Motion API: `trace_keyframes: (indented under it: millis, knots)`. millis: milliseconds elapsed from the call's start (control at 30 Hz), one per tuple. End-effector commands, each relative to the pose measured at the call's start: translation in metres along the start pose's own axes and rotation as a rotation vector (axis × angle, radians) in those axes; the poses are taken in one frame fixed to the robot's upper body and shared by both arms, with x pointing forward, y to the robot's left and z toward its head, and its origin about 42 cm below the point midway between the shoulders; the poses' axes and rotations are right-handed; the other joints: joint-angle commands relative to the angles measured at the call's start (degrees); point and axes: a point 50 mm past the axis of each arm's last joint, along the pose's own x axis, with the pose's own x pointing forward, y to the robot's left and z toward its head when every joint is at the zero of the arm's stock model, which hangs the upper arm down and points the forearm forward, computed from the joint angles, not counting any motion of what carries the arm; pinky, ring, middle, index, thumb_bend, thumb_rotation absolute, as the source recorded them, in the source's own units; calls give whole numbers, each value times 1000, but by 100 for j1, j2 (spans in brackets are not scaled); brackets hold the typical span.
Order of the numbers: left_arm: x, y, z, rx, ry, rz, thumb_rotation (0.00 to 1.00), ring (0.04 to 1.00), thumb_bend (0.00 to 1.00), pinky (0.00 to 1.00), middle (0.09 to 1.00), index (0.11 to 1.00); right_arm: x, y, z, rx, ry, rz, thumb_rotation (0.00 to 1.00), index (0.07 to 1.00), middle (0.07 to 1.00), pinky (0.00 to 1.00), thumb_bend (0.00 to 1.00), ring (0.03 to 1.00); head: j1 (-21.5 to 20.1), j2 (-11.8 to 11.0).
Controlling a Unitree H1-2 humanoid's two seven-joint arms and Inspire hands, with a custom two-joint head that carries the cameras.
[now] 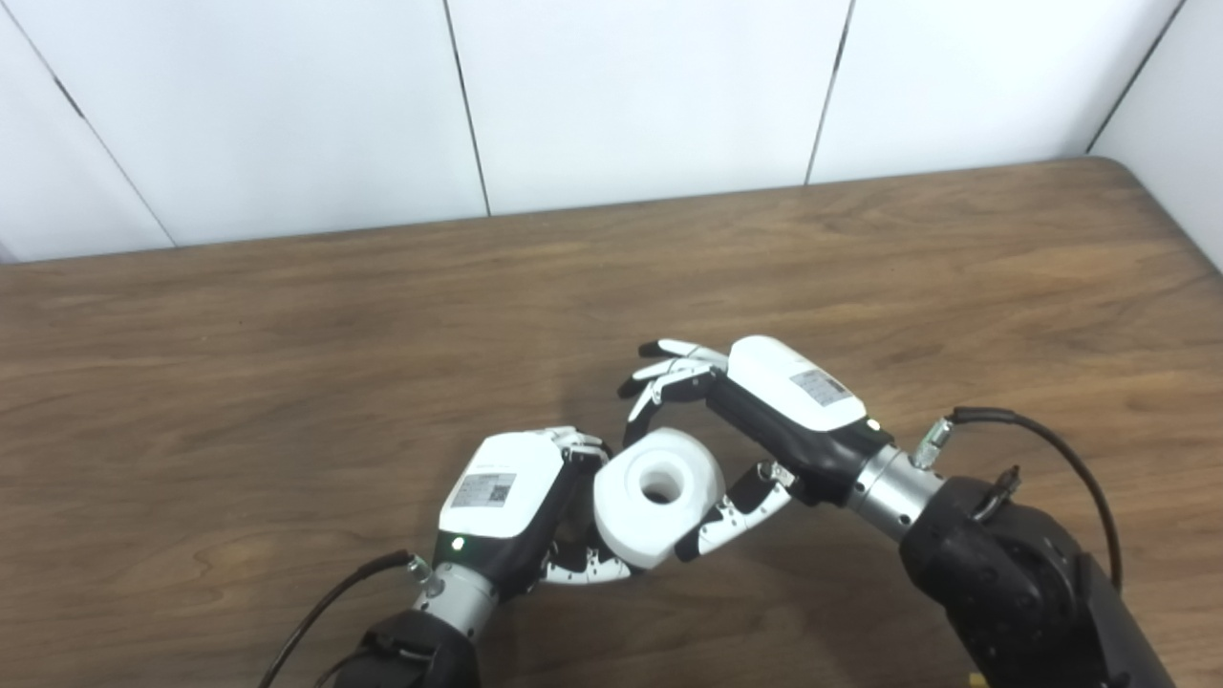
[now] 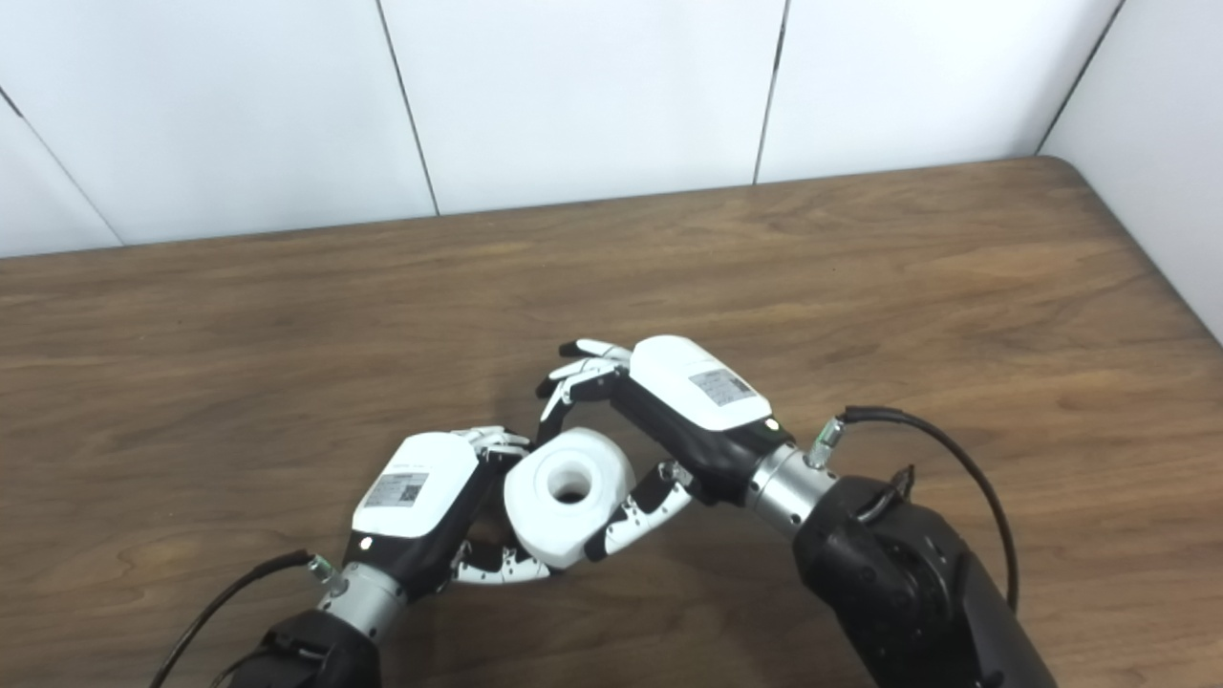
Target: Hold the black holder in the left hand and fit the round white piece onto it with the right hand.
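The round white piece (image 1: 657,497), a thick ring with a centre hole, sits low in the middle between my two hands; it also shows in the right eye view (image 2: 569,495). My left hand (image 1: 511,506) is closed against its left side, fingers curled under it. The black holder is almost wholly hidden behind the hand and the piece; only a dark sliver (image 1: 576,521) shows. My right hand (image 1: 755,420) comes in from the right. Its fingers (image 1: 659,377) arch over the piece's top edge and its thumb (image 1: 731,521) lies along the lower right edge.
The brown wooden table (image 1: 287,363) runs back to a white panelled wall (image 1: 621,96). Its right edge and rounded far corner (image 1: 1137,182) are in view. Black cables loop from both wrists, one by the right forearm (image 1: 1061,449).
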Motion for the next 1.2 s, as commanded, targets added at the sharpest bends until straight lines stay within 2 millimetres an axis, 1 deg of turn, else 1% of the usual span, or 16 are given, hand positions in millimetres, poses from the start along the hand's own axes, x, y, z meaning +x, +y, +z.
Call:
trace_keyframes:
  millis: [0,300,500,833,867,900,933,1000,1033,1067,1167]
  knots:
    - [-4,-16,0,-9,12,-108,50,838,521,810,767,486,1,-3,-2,-22,0,-10,132,483,788,768,523,915,-8,7]
    - [-4,-16,0,-8,7,-108,50,834,521,805,765,486,9,-10,-3,-31,-1,-17,133,483,788,754,522,906,-9,17]
    - [-4,-15,1,-6,9,-111,50,838,521,810,770,486,9,-11,-2,-30,-11,-13,133,483,786,749,522,902,-4,40]
    - [-3,-15,1,-4,11,-117,50,840,521,808,768,486,10,-10,-1,-63,-7,40,149,491,785,782,525,903,-1,31]
    - [-3,-15,1,-6,13,-118,50,841,521,810,768,486,10,-10,-1,-63,-1,46,194,542,789,791,758,907,-1,31]
    - [-3,-16,1,-6,12,-116,50,842,521,811,768,486,10,-11,-1,-64,10,58,217,569,791,797,877,908,-4,19]
    - [-3,-16,1,-7,12,-116,49,840,521,811,766,486,10,-11,-1,-66,18,68,251,603,805,817,951,922,-4,19]
    - [-3,-16,1,-9,13,-114,49,840,521,814,767,486,9,-12,-1,-73,28,83,273,633,816,836,989,933,-3,19]
    - [-3,-16,1,-12,13,-114,49,840,521,815,767,486,9,-12,-1,-77,30,88,287,661,825,853,997,940,-7,16]
    - [-3,-16,1,-13,14,-115,49,840,521,816,767,486,9,-13,-1,-87,33,97,292,671,828,858,999,943,-7,16]
    - [-2,-17,1,-9,14,-118,49,842,521,818,770,486,9,-15,0,-114,49,125,341,749,865,956,1000,972,-8,11]
